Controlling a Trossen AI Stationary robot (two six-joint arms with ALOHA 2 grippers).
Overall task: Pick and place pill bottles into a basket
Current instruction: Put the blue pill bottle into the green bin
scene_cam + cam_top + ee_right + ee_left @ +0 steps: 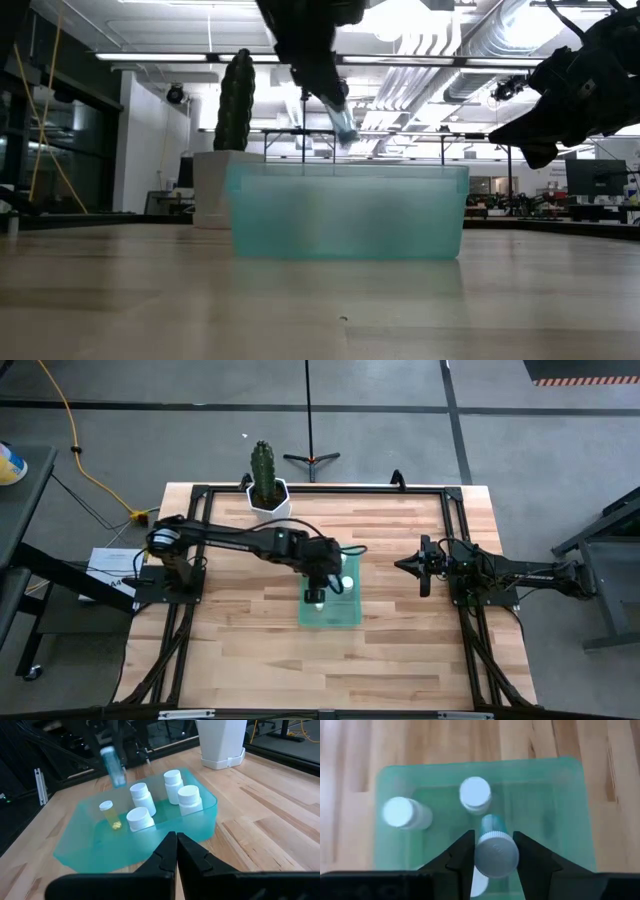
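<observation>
My left gripper point(492, 857) hangs above the green basket point(345, 615), its two fingers clamped on a pill bottle point(494, 849) just below the cap. This one looks teal and translucent rather than white. The low view shows it point(342, 122) tilted, well clear of the rim, so its long axis leans off vertical with the cap towards my wrist. The relation that matters: the open basket floor lies straight below the bottle, and to my eye the bare patch sits on the side away from the standing bottles. I judge a short descent and release would do, though a tilted bottle may topple or knock a neighbour.

Counting from the right wrist view: four white capped bottles stand in the basket point(75, 850), among them one at the near edge point(139, 818) and one by the far corner point(172, 785). A smaller yellowish vial point(109, 815) stands beside them. With mine point(113, 766) aloft, that makes six containers, one basket.

The cactus pot point(268, 498) stands behind, well apart from the basket.

Further right, my right gripper point(422, 567) waits off the basket's right side, fingers pressed together, holding nothing. My left arm is the nearer one
</observation>
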